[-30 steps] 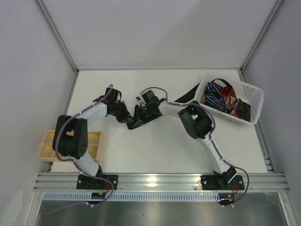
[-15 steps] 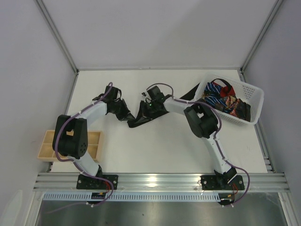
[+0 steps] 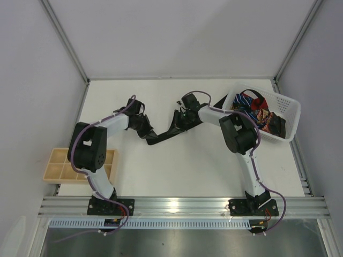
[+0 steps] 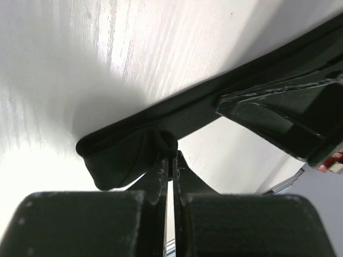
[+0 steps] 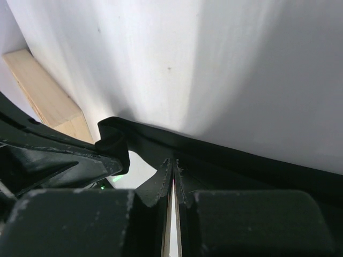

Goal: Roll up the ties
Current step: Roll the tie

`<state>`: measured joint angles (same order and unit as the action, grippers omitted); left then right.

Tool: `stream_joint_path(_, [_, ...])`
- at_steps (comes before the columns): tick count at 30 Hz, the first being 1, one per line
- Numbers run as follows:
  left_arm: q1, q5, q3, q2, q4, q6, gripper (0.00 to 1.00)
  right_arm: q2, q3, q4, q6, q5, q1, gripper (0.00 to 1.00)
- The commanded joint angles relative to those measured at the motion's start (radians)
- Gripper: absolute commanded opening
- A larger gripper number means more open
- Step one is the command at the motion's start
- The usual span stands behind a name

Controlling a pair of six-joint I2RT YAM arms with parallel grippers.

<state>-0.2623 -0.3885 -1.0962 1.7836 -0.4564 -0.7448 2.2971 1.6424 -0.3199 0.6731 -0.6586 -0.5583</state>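
A plain black tie (image 3: 161,137) lies on the white table, and its far part runs up towards the basket. My left gripper (image 3: 147,130) is shut on a folded end of the tie, which shows bunched at the jaws in the left wrist view (image 4: 128,155). My right gripper (image 3: 178,122) is shut on the tie's edge a little further along; in the right wrist view (image 5: 173,161) the black band (image 5: 241,160) stretches across. The two grippers are close together, with the tie taut between them. Several more ties (image 3: 252,110), striped, red and patterned, lie in the basket.
The white lattice basket (image 3: 290,115) stands at the right back, tilted towards the wall. A wooden compartment tray (image 3: 56,163) sits at the left table edge and shows in the right wrist view (image 5: 45,93). Purple cables run along both arms.
The right gripper has moved right and farther back with the black tie. The tie is drawn out longer between the grippers. The left arm is stretched out about as far as before.
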Motion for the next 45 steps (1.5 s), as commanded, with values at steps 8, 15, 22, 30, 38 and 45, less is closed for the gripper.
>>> stream_joint_path(8, [-0.012, 0.013, -0.027, 0.065, 0.099, -0.019, 0.01, -0.056, 0.027, -0.008, -0.024, -0.013, -0.012, 0.08])
stream_joint_path(15, [-0.012, 0.023, 0.001, 0.068, 0.134, -0.021, 0.14, -0.042, 0.030, -0.007, -0.021, -0.029, -0.026, 0.08])
stream_joint_path(22, [-0.012, 0.008, 0.067, 0.036, 0.211, -0.021, 0.33, -0.019, 0.072, -0.033, -0.006, -0.038, -0.005, 0.08])
stream_joint_path(30, [-0.012, -0.007, 0.128, 0.004, 0.274, -0.016, 0.37, 0.007, 0.143, -0.091, -0.014, -0.049, 0.024, 0.08])
stream_joint_path(38, [-0.012, -0.032, 0.180, -0.036, 0.360, -0.016, 0.39, 0.015, 0.166, -0.123, -0.020, -0.044, 0.043, 0.08])
stream_joint_path(45, [-0.012, -0.027, 0.209, -0.095, 0.393, -0.018, 0.40, 0.010, 0.160, -0.122, -0.021, -0.050, 0.043, 0.08])
